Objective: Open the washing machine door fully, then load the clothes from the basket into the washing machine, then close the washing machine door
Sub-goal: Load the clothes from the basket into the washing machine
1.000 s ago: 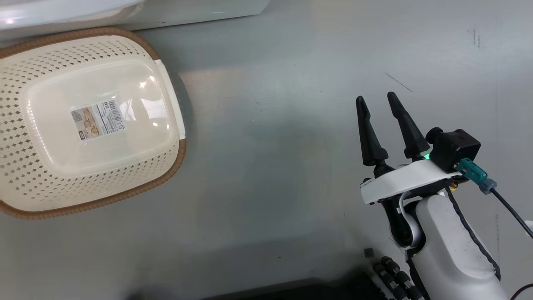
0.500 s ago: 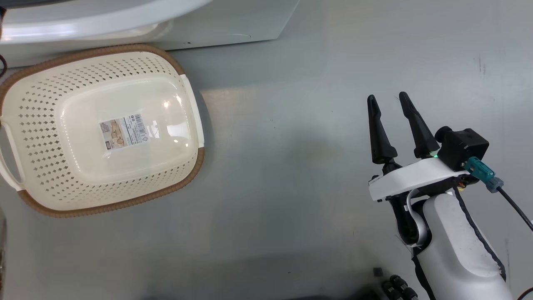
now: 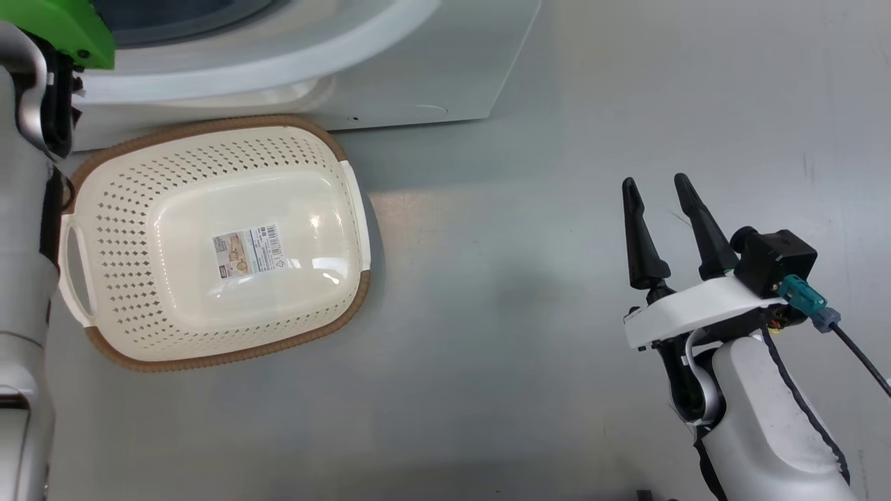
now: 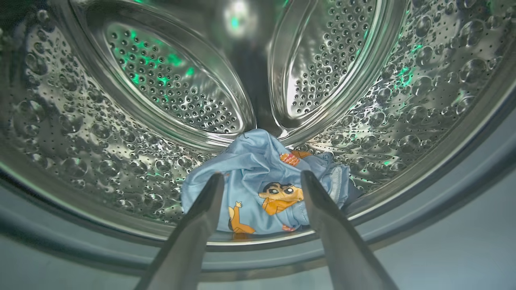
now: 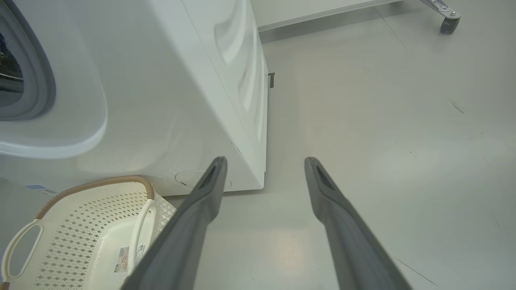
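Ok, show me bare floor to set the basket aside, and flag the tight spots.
Widest bare floor: between the basket and the right claw. More lies right of the washer. Crowded: the basket sits close under the washer's front, with the left arm beside it; the clothes lie at the lip of the drum.

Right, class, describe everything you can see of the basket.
The basket is cream-white plastic, rounded-rectangular, its walls pierced with small diamond holes under a brown woven-look rim. A pale loop handle sits at each short end. It stands upright on the grey floor just before the white washing machine, empty except for a printed label on its glossy bottom.
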### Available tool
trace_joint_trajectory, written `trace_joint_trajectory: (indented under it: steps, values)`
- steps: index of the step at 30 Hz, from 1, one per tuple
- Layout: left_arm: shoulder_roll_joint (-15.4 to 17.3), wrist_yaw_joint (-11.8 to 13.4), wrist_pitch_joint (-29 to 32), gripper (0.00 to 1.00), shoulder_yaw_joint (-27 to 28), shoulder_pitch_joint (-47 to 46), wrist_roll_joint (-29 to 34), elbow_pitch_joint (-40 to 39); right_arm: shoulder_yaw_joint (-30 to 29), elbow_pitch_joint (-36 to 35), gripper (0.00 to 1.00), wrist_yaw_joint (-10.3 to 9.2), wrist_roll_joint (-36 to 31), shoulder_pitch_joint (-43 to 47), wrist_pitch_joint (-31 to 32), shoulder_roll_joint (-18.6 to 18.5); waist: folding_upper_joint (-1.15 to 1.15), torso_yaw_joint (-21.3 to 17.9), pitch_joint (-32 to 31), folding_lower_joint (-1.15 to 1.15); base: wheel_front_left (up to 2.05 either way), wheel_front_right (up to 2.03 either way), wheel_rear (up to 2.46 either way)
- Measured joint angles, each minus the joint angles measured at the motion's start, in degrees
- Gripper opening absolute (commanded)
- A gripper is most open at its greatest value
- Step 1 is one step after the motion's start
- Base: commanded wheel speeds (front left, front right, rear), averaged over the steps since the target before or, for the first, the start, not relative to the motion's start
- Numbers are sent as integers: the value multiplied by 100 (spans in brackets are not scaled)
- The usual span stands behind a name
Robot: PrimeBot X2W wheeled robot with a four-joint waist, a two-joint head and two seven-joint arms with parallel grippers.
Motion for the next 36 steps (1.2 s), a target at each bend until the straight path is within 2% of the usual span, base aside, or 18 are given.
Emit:
trace_joint_trajectory:
  steps: [11, 19, 36]
  values:
    - [-159, 0, -38, 100, 30, 706, -81, -272, -127, 151, 100, 91, -68, 301, 0, 1, 0, 174, -555, 0, 0, 0, 0]
    - [-165, 8, -40, 100, 264, 1214, -74, -980, -198, 212, 100, 143, -71, 489, 0, 2, 0, 291, -965, 0, 0, 0, 0]
    - [-235, 213, -38, 100, 555, 2745, 120, -2185, -219, 378, 100, 201, -58, 921, 0, 5, 0, 436, -1833, 0, 0, 0, 0]
